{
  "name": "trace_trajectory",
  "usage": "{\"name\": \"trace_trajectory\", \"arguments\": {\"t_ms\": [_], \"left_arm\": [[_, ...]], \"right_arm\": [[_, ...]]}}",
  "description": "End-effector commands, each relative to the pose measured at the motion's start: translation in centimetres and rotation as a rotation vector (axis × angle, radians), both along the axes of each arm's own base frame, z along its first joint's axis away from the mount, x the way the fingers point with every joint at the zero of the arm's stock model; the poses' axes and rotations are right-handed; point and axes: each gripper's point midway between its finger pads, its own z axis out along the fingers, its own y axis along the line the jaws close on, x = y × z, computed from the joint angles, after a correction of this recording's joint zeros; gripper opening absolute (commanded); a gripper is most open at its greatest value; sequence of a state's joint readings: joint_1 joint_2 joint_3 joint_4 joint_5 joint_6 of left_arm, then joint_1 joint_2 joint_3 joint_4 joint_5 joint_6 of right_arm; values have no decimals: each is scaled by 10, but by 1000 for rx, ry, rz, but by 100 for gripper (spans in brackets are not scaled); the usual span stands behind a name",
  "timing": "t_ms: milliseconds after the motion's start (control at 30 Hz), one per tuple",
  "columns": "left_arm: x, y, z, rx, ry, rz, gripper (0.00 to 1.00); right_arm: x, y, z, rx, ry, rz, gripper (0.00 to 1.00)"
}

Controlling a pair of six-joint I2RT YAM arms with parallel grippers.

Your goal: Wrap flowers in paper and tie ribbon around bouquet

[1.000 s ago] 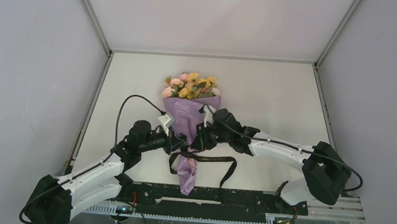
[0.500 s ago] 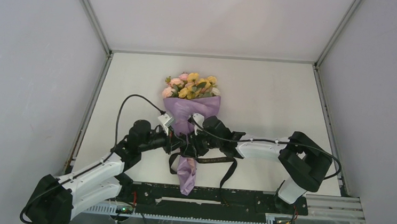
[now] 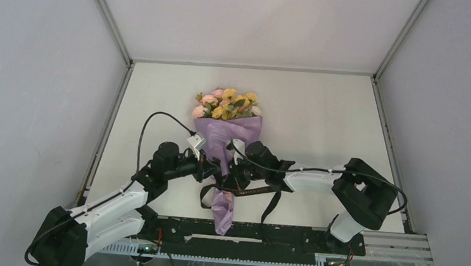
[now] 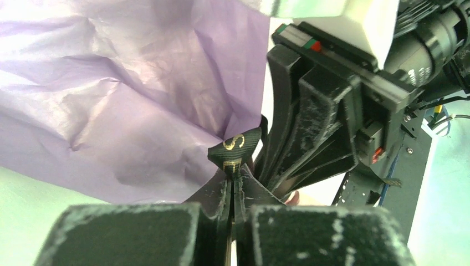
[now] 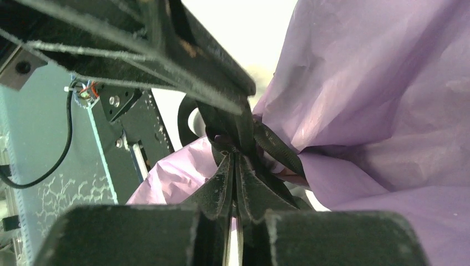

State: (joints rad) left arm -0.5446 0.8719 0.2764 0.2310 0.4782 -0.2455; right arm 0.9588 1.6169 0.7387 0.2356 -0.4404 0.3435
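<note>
The bouquet lies on the white table, its pink, yellow and white flowers [image 3: 225,102] at the far end. The lilac paper [image 3: 225,134] tapers toward the arms as a cone. The black ribbon [image 3: 270,205] circles the cone's narrow neck, with a loop and a tail hanging toward the near edge. My left gripper [image 3: 211,172] is at the left of the neck, shut on a fold of ribbon [image 4: 235,151] with gold lettering. My right gripper [image 3: 232,178] presses in from the right and is shut on another ribbon strand [image 5: 276,148]. The gripper tips [image 4: 233,176] [image 5: 235,166] nearly touch. Crinkled paper [image 5: 377,83] fills the right half of the right wrist view.
A black rail [image 3: 275,238] runs along the near edge under the cone's tip. Grey walls with metal frame posts [image 3: 106,15] close in the table on three sides. The left arm's cable [image 3: 158,117] arcs over the table beside the paper.
My right gripper has moved down and nearer along the cone to its neck, then shut on the ribbon. The left gripper has held its grip and place.
</note>
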Motion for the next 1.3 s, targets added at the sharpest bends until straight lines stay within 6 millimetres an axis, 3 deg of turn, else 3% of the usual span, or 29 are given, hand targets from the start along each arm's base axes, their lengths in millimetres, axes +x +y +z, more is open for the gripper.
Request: {"name": "trace_trajectory", "arguments": {"t_ms": [0, 167, 400, 633, 733, 800, 1067, 1267], "left_arm": [[4, 2, -3, -5, -26, 13, 0], [4, 2, -4, -3, -27, 8, 0], [3, 2, -4, 0, -33, -1, 0], [3, 2, -6, 2, -33, -4, 0], [2, 2, -6, 3, -32, -4, 0], [2, 2, -6, 2, -32, -4, 0], [2, 3, -7, 5, -34, -3, 0], [4, 5, -12, 19, -23, 16, 0]], "right_arm": [[-4, -10, 18, 49, -1, -8, 10], [-8, -22, 17, 48, 5, -37, 15], [-9, -19, 18, 59, 10, -43, 20], [-15, -16, 24, 75, 10, -29, 11], [-13, -18, 30, 77, -8, -42, 21], [-12, -18, 31, 78, -15, -43, 22], [-17, -23, 30, 63, 14, -42, 0], [-10, -45, 29, 59, 68, -124, 0]]}}
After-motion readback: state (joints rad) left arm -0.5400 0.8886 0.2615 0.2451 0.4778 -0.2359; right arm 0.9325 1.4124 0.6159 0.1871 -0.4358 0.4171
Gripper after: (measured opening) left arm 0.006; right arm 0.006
